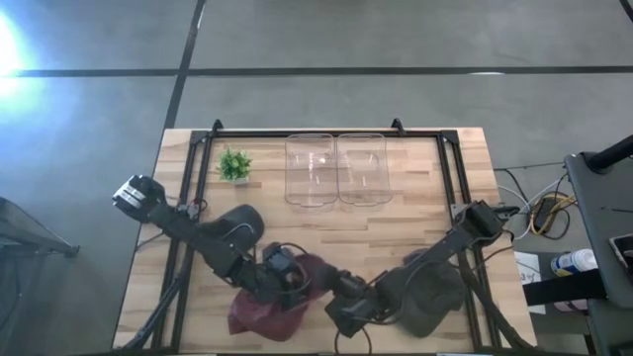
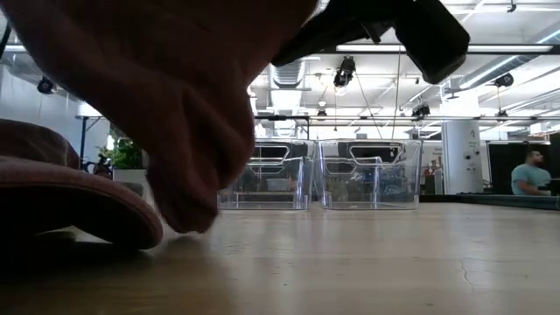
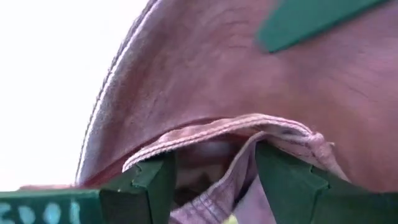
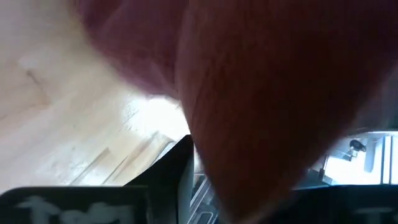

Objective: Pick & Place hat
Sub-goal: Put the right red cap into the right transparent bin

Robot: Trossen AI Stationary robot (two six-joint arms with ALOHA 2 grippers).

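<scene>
A maroon hat [image 1: 267, 309] lies near the table's front edge, between my two grippers. In the low view its crown [image 2: 175, 105] is raised and sags, while a maroon brim [image 2: 79, 206] rests flat on the wood. My left gripper [image 1: 287, 277] is open, its fingers standing on either side of the hat's stitched rim band [image 3: 249, 130]; whether they touch it I cannot tell. My right gripper [image 1: 341, 311] comes from the right and has maroon cloth [image 4: 267, 93] between its fingers. My right gripper has a bulge of the hat's crown cloth [image 4: 249, 155] between its two fingers, coming at it slanting down from the table's right. The cloth fills much of the view and hides the place of contact. The crown is raised, its lowest fold [image 2: 184, 219] close above the table.
Two clear bins [image 1: 310, 170] [image 1: 361, 168] stand side by side at the far middle, a small green plant [image 1: 234, 164] to their left. A dark hat [image 1: 435, 302] lies under my right arm. A person [image 2: 529, 175] sits far off in the room.
</scene>
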